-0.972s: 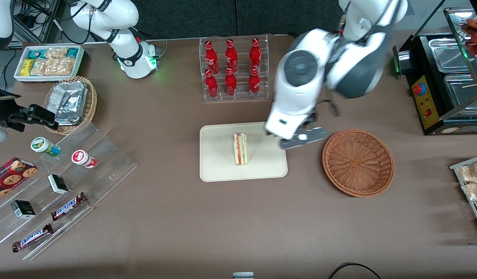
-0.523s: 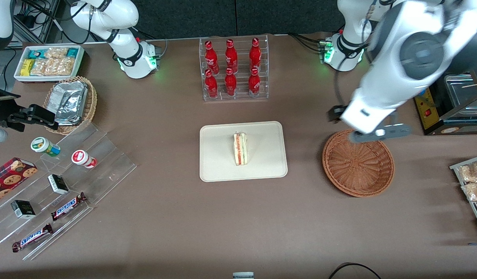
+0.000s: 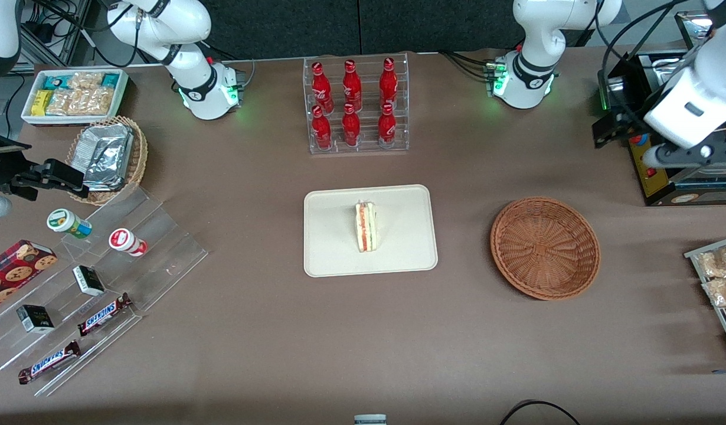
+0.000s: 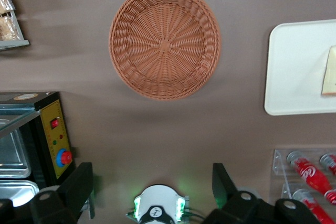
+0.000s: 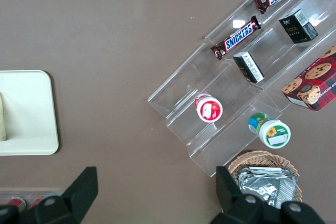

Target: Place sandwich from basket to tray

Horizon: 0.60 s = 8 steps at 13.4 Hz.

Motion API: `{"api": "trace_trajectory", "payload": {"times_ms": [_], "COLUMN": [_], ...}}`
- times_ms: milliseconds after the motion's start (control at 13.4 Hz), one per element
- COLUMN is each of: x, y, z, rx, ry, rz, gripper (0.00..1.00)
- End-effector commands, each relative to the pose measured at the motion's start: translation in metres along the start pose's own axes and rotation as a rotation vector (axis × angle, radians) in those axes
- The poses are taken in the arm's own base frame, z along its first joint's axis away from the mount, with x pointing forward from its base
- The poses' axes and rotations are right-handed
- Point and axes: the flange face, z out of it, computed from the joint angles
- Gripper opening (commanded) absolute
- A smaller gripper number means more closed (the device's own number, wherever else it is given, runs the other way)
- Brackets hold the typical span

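While the brown worktop (image 3: 268, 330) carries many snacks and bottles, only three things matter to the task, and they look settled. The basket (image 3: 545, 248) sits toward the working arm's end with nothing in it, as the wrist view confirms. Beside it, toward the middle, lies the tray (image 3: 333, 254), and the sandwich (image 3: 366, 226) stands on its edge near the tray's centre, touching nothing else. The gripper (image 3: 676, 154) hangs high above the worktop's working-arm end, well apart from both, its fingers (image 4: 79, 187) spread wide and holding nothing. By my judgement the placing is done; only parking remains.
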Motion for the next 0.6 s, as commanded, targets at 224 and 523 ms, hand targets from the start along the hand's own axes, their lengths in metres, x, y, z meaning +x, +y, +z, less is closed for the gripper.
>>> {"api": "trace_trajectory", "payload": {"times_ms": [224,523], "x": [-0.004,0.010], "y": [-0.016,-0.028], "z": [-0.006,-0.003], "rx": [-0.008,-0.024], "ry": [0.012,0.011], "rz": [-0.001,-0.022], "gripper": [1.00,1.00]}}
